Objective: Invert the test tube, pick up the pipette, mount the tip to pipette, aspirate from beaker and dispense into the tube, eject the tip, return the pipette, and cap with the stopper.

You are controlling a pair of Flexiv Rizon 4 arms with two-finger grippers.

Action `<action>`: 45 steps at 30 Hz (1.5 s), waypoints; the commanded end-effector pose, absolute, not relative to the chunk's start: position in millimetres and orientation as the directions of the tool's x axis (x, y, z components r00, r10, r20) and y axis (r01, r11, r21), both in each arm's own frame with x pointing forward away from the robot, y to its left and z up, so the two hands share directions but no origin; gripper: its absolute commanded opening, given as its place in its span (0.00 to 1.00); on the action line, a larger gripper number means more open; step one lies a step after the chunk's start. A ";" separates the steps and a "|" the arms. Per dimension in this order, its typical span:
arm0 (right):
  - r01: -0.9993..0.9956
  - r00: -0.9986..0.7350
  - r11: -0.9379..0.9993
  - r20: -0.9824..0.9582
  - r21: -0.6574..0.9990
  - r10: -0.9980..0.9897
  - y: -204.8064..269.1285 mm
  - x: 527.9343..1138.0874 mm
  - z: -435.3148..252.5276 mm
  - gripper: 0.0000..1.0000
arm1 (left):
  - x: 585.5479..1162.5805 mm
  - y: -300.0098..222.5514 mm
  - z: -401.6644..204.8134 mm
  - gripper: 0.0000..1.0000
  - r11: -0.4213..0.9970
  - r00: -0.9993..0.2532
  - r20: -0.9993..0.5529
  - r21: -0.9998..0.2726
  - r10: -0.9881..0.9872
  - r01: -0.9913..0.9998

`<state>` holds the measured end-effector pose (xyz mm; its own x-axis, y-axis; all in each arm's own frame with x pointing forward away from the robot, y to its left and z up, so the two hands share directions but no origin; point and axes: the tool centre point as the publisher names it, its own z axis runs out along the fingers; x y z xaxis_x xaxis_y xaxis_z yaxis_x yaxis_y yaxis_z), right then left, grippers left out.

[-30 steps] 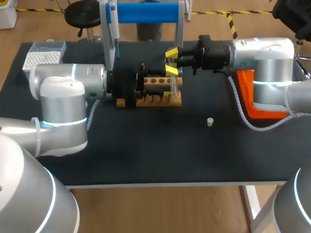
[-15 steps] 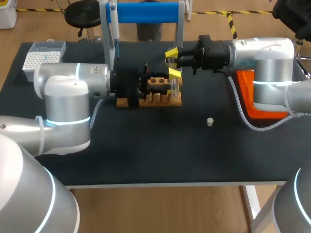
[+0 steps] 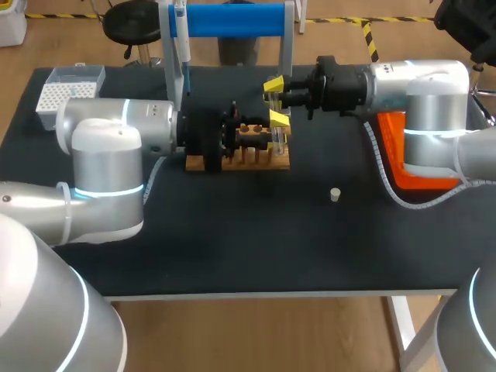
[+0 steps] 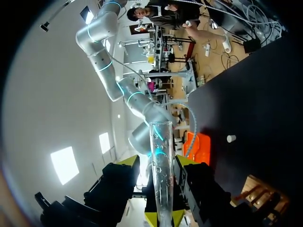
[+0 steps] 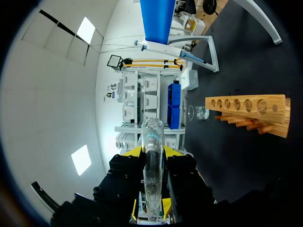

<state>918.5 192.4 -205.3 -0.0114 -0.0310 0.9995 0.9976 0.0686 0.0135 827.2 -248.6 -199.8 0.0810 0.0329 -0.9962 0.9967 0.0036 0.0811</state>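
A clear test tube (image 3: 276,138) hangs high above the table, well clear of the wooden rack (image 3: 256,160). My right gripper (image 3: 275,91) comes in from the right and is shut on the tube (image 5: 152,142), which runs out between its fingers (image 5: 152,163). My left gripper (image 3: 273,124) comes from the left over the rack. The tube (image 4: 161,151) lies between its fingers (image 4: 158,168), which stand a little wider than the glass, so it is open. The small white stopper (image 3: 335,194) lies on the mat in front of the rack, to its right. The pipette (image 3: 180,46) hangs on the blue-topped stand.
A white tip box (image 3: 70,89) sits at the back left. An orange tray (image 3: 411,167) lies under my right arm. A small glass beaker (image 5: 199,112) stands beyond the rack (image 5: 246,106). The stand's frame (image 3: 232,19) rises right behind the rack.
My left gripper has stayed at the tube, and its fingers have narrowed around it. The right gripper and the tube have stayed where they were.
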 end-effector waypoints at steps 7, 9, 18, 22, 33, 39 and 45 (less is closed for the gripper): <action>0.998 -0.012 0.067 1.000 0.014 -0.029 192.1 918.0 -204.5 0.00 | 828.0 -247.3 -198.9 0.40 -0.011 0.085 -0.996 0.085 0.037 0.996; 0.998 -0.012 0.067 1.000 0.014 -0.029 192.1 918.0 -204.5 0.00 | 827.8 -247.5 -198.7 0.32 -0.012 0.087 -0.995 0.087 0.039 0.996; 0.998 -0.012 0.067 1.000 0.014 -0.029 192.1 918.0 -204.5 0.00 | 827.2 -248.4 -198.6 0.07 -0.015 0.089 -0.995 0.089 0.043 0.996; 0.998 -0.012 0.067 1.000 0.014 -0.029 192.1 918.0 -204.5 0.00 | 827.0 -248.3 -198.8 0.00 -0.018 0.086 -0.995 0.085 0.048 0.996; 0.998 -0.012 0.067 1.000 0.014 -0.029 192.1 918.0 -204.5 1.00 | 826.5 -248.3 -199.0 0.00 -0.030 0.073 -0.996 0.071 0.055 0.997; 0.998 -0.012 0.067 1.000 0.014 -0.029 192.1 918.0 -204.5 1.00 | 826.5 -248.3 -199.0 0.00 -0.030 0.073 -0.996 0.071 0.055 0.997; 0.815 -0.574 0.019 0.803 0.579 0.157 164.4 891.2 -186.2 1.00 | 826.5 -248.3 -199.0 0.00 -0.030 0.073 -0.996 0.071 0.055 0.997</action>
<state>911.8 187.5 -200.1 -0.1338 -0.0185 0.9908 0.9875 0.0820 0.1349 825.7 -248.9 -199.4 0.0728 0.0548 -0.9958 0.9971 -0.0260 0.0714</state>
